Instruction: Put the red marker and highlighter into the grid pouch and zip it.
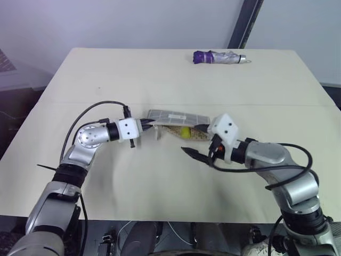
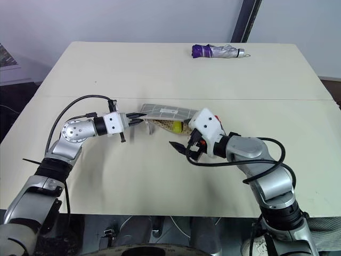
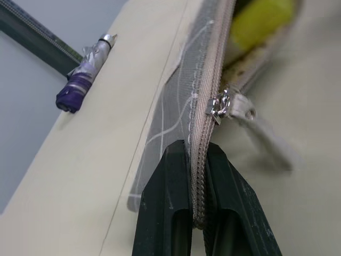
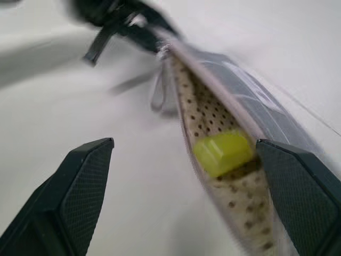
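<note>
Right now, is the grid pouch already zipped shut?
No. The grid pouch gapes open along its zipper, and the highlighter shows inside against the dotted lining.

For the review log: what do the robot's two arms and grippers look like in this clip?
Both arms are silver-grey metal with black joint bands and loose black cables looping alongside. Each wrist carries a white boxy block with small dark dots. The left gripper and right gripper each have two black wedge-shaped fingers; the right's pads show fine cross-hatched texture.
</note>
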Action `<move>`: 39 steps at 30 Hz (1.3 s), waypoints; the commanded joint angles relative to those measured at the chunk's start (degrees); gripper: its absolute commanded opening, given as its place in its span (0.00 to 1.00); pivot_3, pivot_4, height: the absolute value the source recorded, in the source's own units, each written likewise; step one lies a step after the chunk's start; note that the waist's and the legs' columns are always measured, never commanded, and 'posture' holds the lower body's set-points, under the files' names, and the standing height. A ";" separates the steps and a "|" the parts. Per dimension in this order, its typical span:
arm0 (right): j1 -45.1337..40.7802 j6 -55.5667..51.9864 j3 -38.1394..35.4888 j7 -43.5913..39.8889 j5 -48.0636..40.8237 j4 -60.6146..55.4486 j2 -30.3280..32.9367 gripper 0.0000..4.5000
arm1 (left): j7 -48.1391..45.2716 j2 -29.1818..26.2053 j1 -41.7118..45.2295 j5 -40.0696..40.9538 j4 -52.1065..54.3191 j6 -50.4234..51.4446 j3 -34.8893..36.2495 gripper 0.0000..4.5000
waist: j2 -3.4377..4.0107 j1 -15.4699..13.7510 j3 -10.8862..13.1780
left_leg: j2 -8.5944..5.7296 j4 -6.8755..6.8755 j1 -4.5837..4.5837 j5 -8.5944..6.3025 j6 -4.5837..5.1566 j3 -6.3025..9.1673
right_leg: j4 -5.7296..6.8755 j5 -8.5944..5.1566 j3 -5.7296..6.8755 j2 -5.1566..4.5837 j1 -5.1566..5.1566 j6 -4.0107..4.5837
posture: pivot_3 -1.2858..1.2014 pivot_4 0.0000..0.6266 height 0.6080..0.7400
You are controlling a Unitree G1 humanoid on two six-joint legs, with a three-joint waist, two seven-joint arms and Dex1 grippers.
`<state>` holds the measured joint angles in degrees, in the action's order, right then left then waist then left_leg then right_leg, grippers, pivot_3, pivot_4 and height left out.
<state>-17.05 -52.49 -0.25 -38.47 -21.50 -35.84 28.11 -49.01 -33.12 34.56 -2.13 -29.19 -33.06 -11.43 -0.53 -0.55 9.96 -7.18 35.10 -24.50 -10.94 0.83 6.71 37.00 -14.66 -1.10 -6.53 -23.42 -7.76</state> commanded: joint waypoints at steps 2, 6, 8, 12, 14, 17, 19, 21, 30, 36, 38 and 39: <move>-1.06 -3.00 -10.92 3.64 -7.49 -2.14 -1.98 0.99 | 2.40 -2.59 1.64 -1.01 -1.17 -1.18 2.92 0.00 | 0.00 -0.05 0.00 | -0.02 -0.01 0.00 0.01 0.02 -0.01 | -0.01 0.00 0.00 0.02 0.00 0.00 | 0.52 0.24 1.00; 2.60 -0.69 -10.47 8.81 0.76 2.76 4.18 0.99 | 4.35 -3.09 2.02 -1.34 -2.57 -0.57 3.93 0.00 | -0.01 -0.33 -0.01 | -0.10 0.01 0.00 -0.01 -0.01 -0.02 | -0.03 0.00 0.01 -0.01 0.02 0.00 | 0.52 0.24 1.00; 4.94 -1.82 -9.90 11.23 1.82 3.57 4.64 0.99 | 5.63 -2.64 2.09 -2.32 -2.71 -0.32 3.60 0.00 | -0.01 -0.31 -0.01 | -0.10 0.01 0.00 -0.01 -0.01 -0.01 | -0.04 0.00 0.03 -0.04 0.04 0.00 | 0.52 0.24 1.00; 9.62 -3.87 -7.74 14.62 2.27 2.55 2.42 0.99 | 6.14 -1.13 1.16 -3.13 -1.89 -0.25 2.65 0.00 | -0.01 -0.08 0.00 | -0.10 -0.05 -0.02 0.03 0.05 -0.02 | -0.01 0.00 0.01 -0.16 -0.01 0.00 | 0.52 0.24 1.00; 11.71 -3.65 -6.30 16.24 3.69 2.84 2.09 0.99 | 6.15 -0.65 0.74 -3.98 -1.65 -0.84 2.03 0.00 | 0.00 0.06 0.00 | -0.08 -0.04 -0.02 0.04 0.08 -0.04 | 0.00 0.00 -0.02 -0.14 -0.01 0.00 | 0.52 0.24 1.00; 12.95 -2.21 -6.82 18.95 5.62 4.12 1.69 0.99 | 5.91 -0.16 0.76 -3.58 -1.29 -0.77 2.03 0.00 | 0.00 0.08 0.00 | -0.08 -0.02 0.00 0.04 0.08 -0.05 | 0.01 0.00 -0.03 -0.13 0.01 -0.01 | 0.52 0.24 1.00; 13.13 -1.88 -7.30 19.90 5.93 4.42 1.39 0.99 | 5.54 0.03 0.90 -3.23 -1.28 -0.72 2.05 0.00 | 0.00 -0.07 0.00 | -0.08 0.03 -0.01 0.00 0.00 -0.05 | 0.00 0.00 -0.02 -0.12 0.02 -0.01 | 0.52 0.24 1.00; 13.62 -1.47 -8.42 21.27 6.43 4.65 0.79 0.99 | 5.02 0.47 0.92 -2.81 -1.04 -0.46 1.87 0.00 | 0.00 -0.10 0.00 | -0.08 0.03 -0.01 0.00 0.00 -0.05 | 0.00 0.00 -0.01 -0.12 0.02 -0.01 | 0.52 0.24 1.00; 13.30 -2.35 -11.65 23.29 4.50 6.95 -2.81 0.99 | 4.69 1.33 0.93 -3.54 -0.67 -0.90 1.41 0.00 | 0.02 -0.07 0.01 | -0.07 0.01 -0.01 0.05 0.08 -0.04 | 0.01 0.00 -0.02 0.00 0.01 -0.01 | 0.52 0.24 1.00; 12.93 -5.73 -15.27 23.55 0.97 7.25 -5.23 0.48 | 4.84 1.81 1.17 -3.70 -0.75 -0.85 1.40 0.00 | 0.02 -0.10 0.01 | -0.07 0.01 -0.01 0.05 0.09 -0.05 | 0.00 0.00 -0.02 0.00 0.01 -0.01 | 0.52 0.24 1.00; 11.70 -6.69 -16.97 22.21 -3.06 5.52 -7.12 0.24 | 4.86 1.88 1.01 -3.71 -0.60 -0.86 1.37 0.00 | 0.02 -0.05 0.01 | -0.06 0.01 -0.01 0.05 0.09 -0.04 | 0.01 0.00 -0.02 0.01 0.01 -0.01 | 0.52 0.24 1.00; 10.83 -6.31 -17.67 21.51 -4.91 4.49 -7.91 0.13 | 4.85 1.90 0.98 -3.74 -0.58 -0.89 1.35 0.00 | 0.02 -0.01 0.01 | -0.06 0.01 -0.01 0.05 0.09 -0.04 | 0.01 0.00 -0.03 0.01 0.01 -0.01 | 0.52 0.24 1.00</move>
<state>-4.23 -59.14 -15.92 -15.71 -22.55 -27.41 21.03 -44.51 -31.24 34.86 -6.21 -31.43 -33.06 -10.39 -0.51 -0.56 9.97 -7.22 35.10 -24.51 -10.89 0.92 6.67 37.01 -14.66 -1.13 -6.51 -23.41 -7.77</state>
